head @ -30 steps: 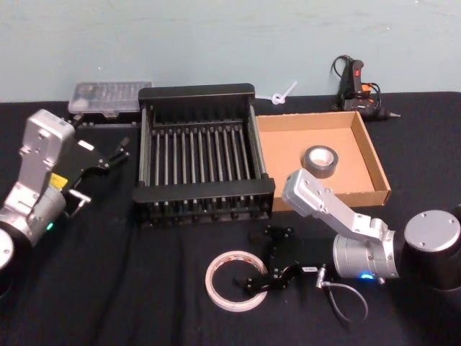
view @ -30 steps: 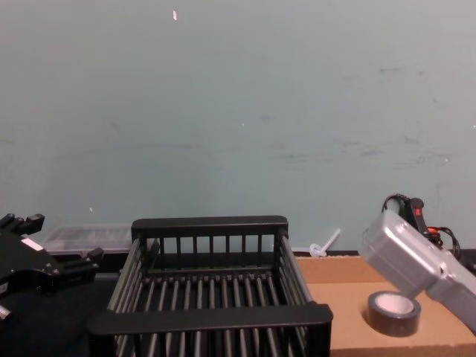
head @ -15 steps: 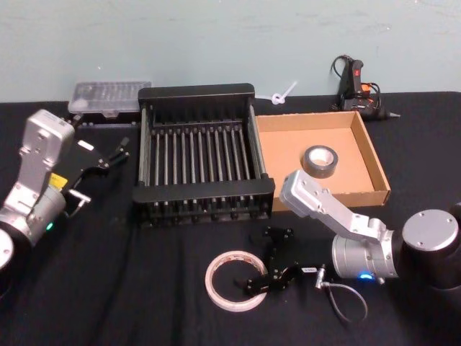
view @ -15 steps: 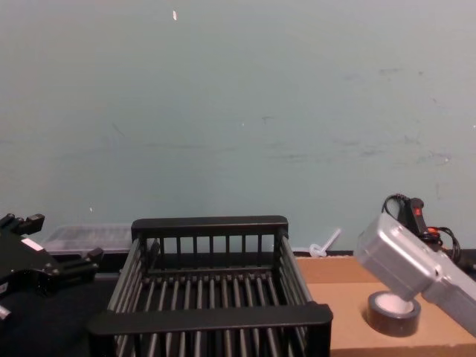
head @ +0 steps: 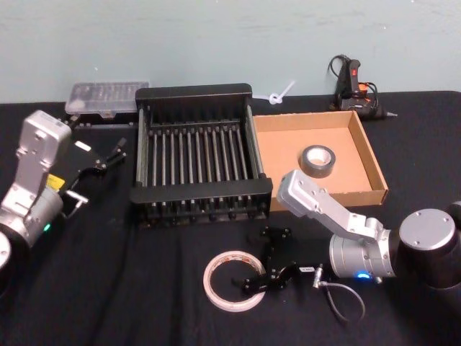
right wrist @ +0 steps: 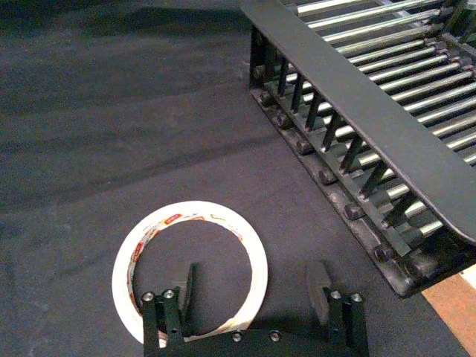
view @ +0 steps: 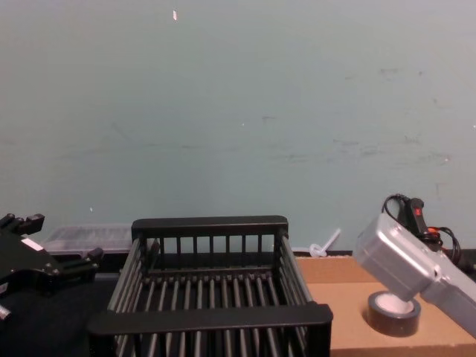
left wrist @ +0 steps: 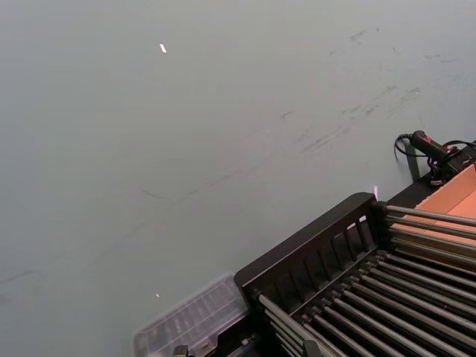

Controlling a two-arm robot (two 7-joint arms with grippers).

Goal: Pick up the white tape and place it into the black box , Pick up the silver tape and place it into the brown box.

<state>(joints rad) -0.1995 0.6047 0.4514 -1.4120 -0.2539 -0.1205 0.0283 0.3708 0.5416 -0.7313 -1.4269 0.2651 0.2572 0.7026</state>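
The white tape (head: 232, 280) lies flat on the black cloth in front of the black box (head: 202, 192). My right gripper (head: 258, 264) hovers low at the ring's right side and is open. In the right wrist view the right gripper (right wrist: 254, 286) straddles the rim of the white tape (right wrist: 141, 249), one finger inside the ring and one outside. The silver tape (head: 318, 159) sits inside the brown box (head: 369, 155) and also shows in the chest view (view: 393, 315). My left gripper (head: 114, 154) is parked open, left of the black box.
A clear plastic case (head: 108, 97) lies behind the black box at the left. A glue gun (head: 354, 85) and a white tie (head: 281, 94) lie by the back wall. A loose cable (head: 344, 297) curls beside my right wrist.
My right arm has stayed still beside the white tape. The tapes, the boxes and the left arm have not moved.
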